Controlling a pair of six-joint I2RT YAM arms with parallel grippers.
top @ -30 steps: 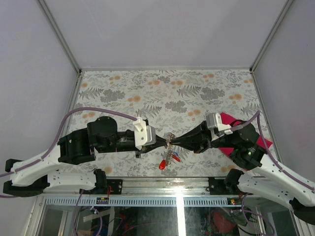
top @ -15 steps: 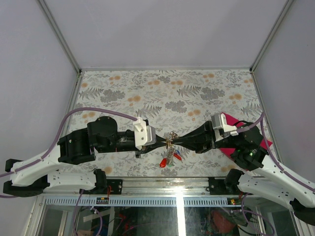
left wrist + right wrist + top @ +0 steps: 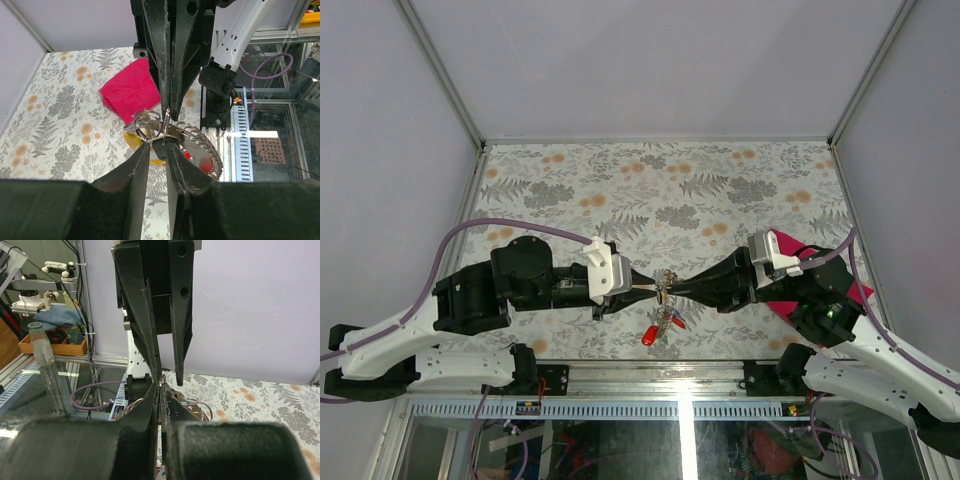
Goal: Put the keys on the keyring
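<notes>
Above the table's front middle, my two grippers meet tip to tip. My right gripper (image 3: 669, 290) is shut on the thin silvery keyring (image 3: 666, 279), whose loops (image 3: 146, 120) show just beyond my left fingertips. The keys (image 3: 669, 318) hang below it in a bunch, among them a red head (image 3: 648, 337) and a yellow head (image 3: 134, 143). My left gripper (image 3: 654, 289) stands open, with floral cloth showing through the gap (image 3: 159, 146). A small dark piece sits at its tips; I cannot tell if it touches them.
A magenta cloth (image 3: 786, 243) lies on the floral table cover (image 3: 650, 190) at the right, partly under my right arm. The metal frame rail (image 3: 650, 372) runs along the near edge, and grey walls close in the left, right and back.
My left jaws have parted and the left arm has hardly moved. The right gripper still holds the keyring, with the keys hanging in nearly the same spot.
</notes>
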